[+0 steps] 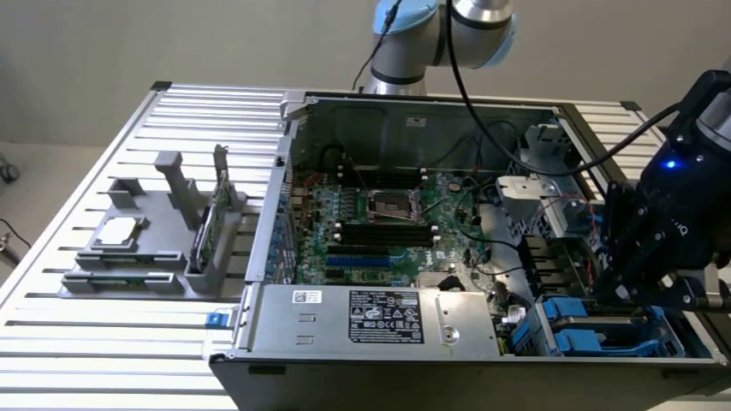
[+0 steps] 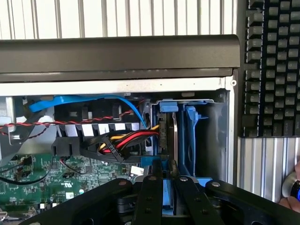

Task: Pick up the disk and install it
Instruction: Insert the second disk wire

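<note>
At about nine o'clock in the exterior view a grey fixture [image 1: 143,248] sits on the slatted desk [image 1: 68,342], well apart from the work. Toward the middle lies the open computer case [image 1: 389,128], with its motherboard [image 1: 389,223] and, at six o'clock, the power supply [image 1: 377,315]. At roughly four o'clock the pincer [image 1: 642,295] hangs over the drive bay, and the wrist view shows it clamped on the blue rail of the disk [image 2: 168,187], which stands on edge and partly down in the bay [image 2: 208,136]. The step in hand looks like installation, well advanced. Seating it calls for a straight push along the bay guides. Room is tight: the bay wall is just beside the carrier, and red, yellow and black cables [image 2: 122,143] crowd the other side, near the rail.
</note>
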